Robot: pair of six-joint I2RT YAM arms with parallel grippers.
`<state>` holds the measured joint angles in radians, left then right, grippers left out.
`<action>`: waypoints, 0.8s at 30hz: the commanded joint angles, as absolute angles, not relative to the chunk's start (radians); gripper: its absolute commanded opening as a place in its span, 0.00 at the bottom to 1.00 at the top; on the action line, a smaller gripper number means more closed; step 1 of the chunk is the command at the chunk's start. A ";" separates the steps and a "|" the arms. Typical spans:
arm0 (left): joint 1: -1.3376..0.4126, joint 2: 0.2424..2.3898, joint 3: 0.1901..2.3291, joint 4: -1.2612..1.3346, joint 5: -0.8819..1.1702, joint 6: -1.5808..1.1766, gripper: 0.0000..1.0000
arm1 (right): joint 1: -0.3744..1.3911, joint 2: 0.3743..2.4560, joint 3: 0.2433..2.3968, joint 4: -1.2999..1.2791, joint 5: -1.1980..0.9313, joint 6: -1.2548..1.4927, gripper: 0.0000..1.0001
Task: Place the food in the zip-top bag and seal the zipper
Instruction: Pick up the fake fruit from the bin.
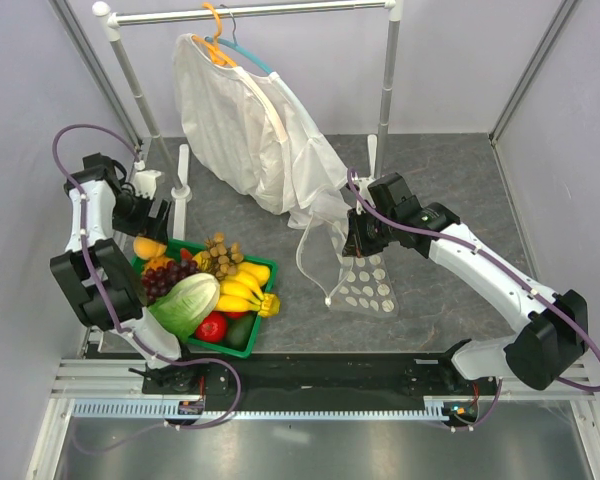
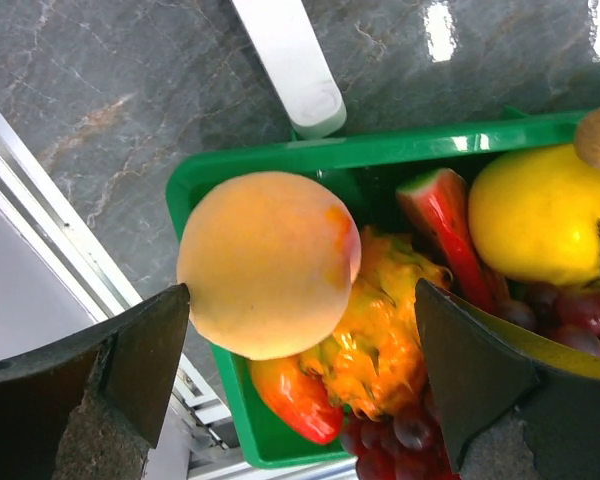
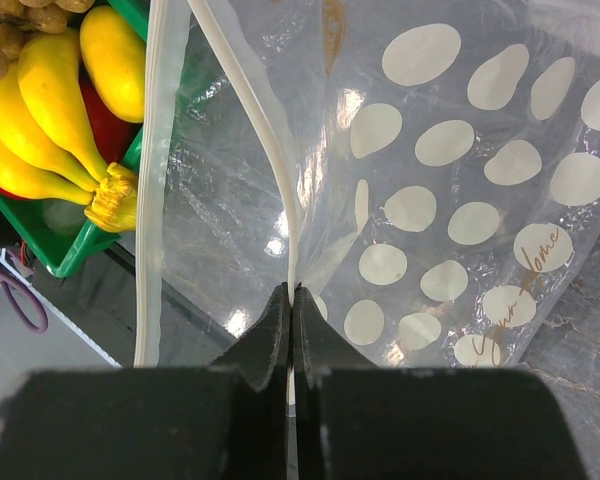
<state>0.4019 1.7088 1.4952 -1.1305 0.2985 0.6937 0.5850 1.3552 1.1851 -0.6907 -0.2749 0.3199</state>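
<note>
The orange-red peach (image 2: pixel 270 262) lies at the far left corner of the green basket (image 1: pixel 255 338). My left gripper (image 2: pixel 300 292) is open right above it, one finger on each side, not touching. The peach also shows in the top view (image 1: pixel 148 247), under the left gripper (image 1: pixel 145 225). The dark purple grapes (image 1: pixel 165 277) and the tan berries (image 1: pixel 220 255) lie in the basket. My right gripper (image 3: pixel 292 295) is shut on the zipper strip (image 3: pixel 255 110) of the clear dotted bag (image 3: pixel 450 200). It holds the bag's mouth up and open; the bag's lower part (image 1: pixel 365 285) rests on the table.
The basket also holds a lettuce head (image 1: pixel 185 305), bananas (image 1: pixel 245 285), a red fruit (image 1: pixel 212 327) and other toys. A white garment (image 1: pixel 250 130) hangs on a rack behind the bag. A white rack foot (image 2: pixel 290 60) lies just beyond the basket.
</note>
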 commanded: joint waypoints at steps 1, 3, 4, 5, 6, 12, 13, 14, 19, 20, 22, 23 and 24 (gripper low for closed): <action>0.381 1.730 1.465 -1.036 0.252 0.723 1.00 | 0.581 1.354 1.184 -0.690 -0.296 0.311 0.00; 0.376 1.738 1.442 -1.008 0.232 0.723 1.00 | 0.581 1.356 1.189 -0.696 -0.301 0.307 0.00; 0.371 1.741 1.433 -1.000 0.221 0.724 1.00 | 0.581 1.358 1.192 -0.696 -0.299 0.305 0.00; 0.365 1.741 1.415 -0.976 0.212 0.723 1.00 | 0.581 1.359 1.195 -0.698 -0.299 0.302 0.00; 0.364 1.741 1.405 -0.970 0.200 0.726 1.00 | 0.581 1.364 1.196 -0.699 -0.301 0.301 0.00; 0.360 1.733 1.351 -0.919 0.161 0.727 0.95 | 0.583 1.373 1.200 -0.699 -0.305 0.301 0.00; 0.359 1.733 1.348 -0.917 0.157 0.727 0.92 | 0.581 1.374 1.200 -0.699 -0.305 0.299 0.00; 0.359 1.730 1.348 -0.917 0.153 0.726 0.89 | 0.581 1.373 1.200 -0.703 -0.307 0.301 0.00; 0.359 1.666 1.364 -0.934 0.161 0.700 0.71 | 0.581 1.364 1.200 -0.709 -0.298 0.301 0.00; 0.359 1.652 1.385 -0.946 0.167 0.690 0.66 | 0.583 1.362 1.200 -0.712 -0.293 0.299 0.00; 0.359 1.619 1.414 -0.994 0.202 0.670 0.53 | 0.581 1.351 1.200 -0.715 -0.291 0.299 0.00; 0.360 1.608 1.443 -1.006 0.212 0.663 0.48 | 0.581 1.348 1.200 -0.715 -0.290 0.301 0.00; 0.359 1.597 1.459 -1.020 0.228 0.657 0.44 | 0.581 1.341 1.197 -0.718 -0.290 0.299 0.00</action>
<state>0.3622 1.7023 1.3632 -0.9646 0.1680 0.6949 0.5850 1.3739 1.1851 -0.7170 -0.2943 0.3099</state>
